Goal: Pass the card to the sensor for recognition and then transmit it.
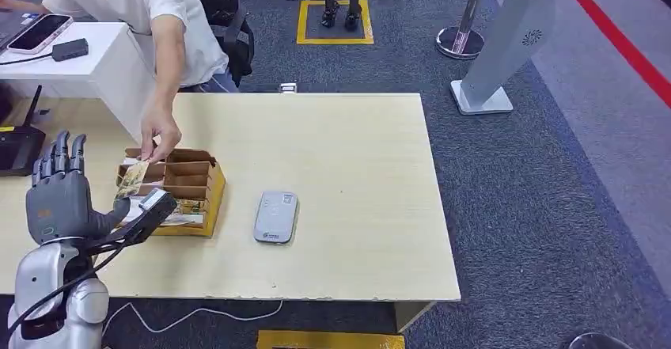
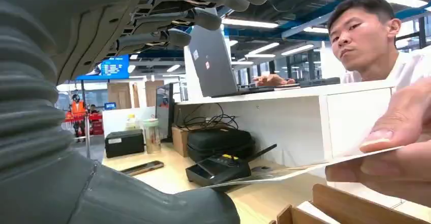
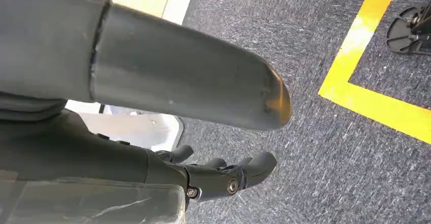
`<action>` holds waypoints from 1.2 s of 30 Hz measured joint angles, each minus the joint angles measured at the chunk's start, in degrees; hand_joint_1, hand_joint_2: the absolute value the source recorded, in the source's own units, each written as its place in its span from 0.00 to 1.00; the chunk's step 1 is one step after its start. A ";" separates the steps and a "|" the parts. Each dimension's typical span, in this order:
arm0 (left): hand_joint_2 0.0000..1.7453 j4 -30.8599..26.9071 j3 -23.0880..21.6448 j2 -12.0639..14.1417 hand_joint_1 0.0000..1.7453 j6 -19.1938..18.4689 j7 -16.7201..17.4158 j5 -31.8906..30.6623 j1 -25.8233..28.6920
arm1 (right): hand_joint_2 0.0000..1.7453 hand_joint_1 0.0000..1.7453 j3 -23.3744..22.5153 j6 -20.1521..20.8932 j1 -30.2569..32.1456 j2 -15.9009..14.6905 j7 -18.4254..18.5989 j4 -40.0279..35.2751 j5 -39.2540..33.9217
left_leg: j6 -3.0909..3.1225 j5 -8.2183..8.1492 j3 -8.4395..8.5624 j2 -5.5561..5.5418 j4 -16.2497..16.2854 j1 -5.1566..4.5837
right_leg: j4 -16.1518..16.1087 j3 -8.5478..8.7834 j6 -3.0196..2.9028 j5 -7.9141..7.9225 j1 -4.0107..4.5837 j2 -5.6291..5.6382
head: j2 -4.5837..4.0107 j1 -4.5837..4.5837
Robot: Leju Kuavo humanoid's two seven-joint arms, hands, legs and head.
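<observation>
While its fingers stand upright and spread, the left hand (image 1: 59,199) hovers over the counter (image 1: 332,151) at about 8 o'clock and holds nothing, its thumb pointing toward the cardboard box (image 1: 178,191). Just at 3 o'clock of that hand, the card (image 1: 133,180) is pinched by a person's hand (image 1: 161,135) above the box; in the left wrist view the card (image 2: 305,167) runs edge-on between the thick thumb and the fingers (image 2: 203,18) without touching either. Near the counter's middle, at 3 o'clock of the box, lies the grey sensor (image 1: 276,217). Over grey carpet, the right hand (image 3: 223,176) hangs with fingers loosely curled on nothing. A yellow-green print can be made out on the card, and the person's head is cut off by the head view's edge.
</observation>
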 joint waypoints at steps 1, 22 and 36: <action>1.00 0.00 0.00 0.00 0.00 0.00 0.00 0.00 0.00 | 0.00 0.00 0.00 0.00 0.00 0.00 0.00 0.00 0.00 | 0.00 0.00 0.00 0.00 0.00 0.00 | 0.00 0.00 0.00 0.00 0.00 0.00 | 0.00 0.00; 1.00 3.65 -0.22 -0.42 1.00 -1.55 -1.92 -0.24 -3.79 | 0.00 0.00 0.66 0.00 -0.37 -0.55 -0.44 1.57 0.00 | 0.00 0.00 0.02 0.03 0.01 0.00 | -0.01 -0.03 0.00 0.01 0.00 0.03 | 0.00 0.00; 1.00 4.55 -0.31 -0.44 1.00 -1.46 -1.92 -0.17 -3.86 | 0.00 0.00 1.05 0.00 -0.39 -0.61 -0.44 2.29 -0.02 | 0.00 0.00 0.02 0.03 0.01 0.00 | -0.01 -0.03 0.00 0.01 0.00 0.04 | 0.00 0.00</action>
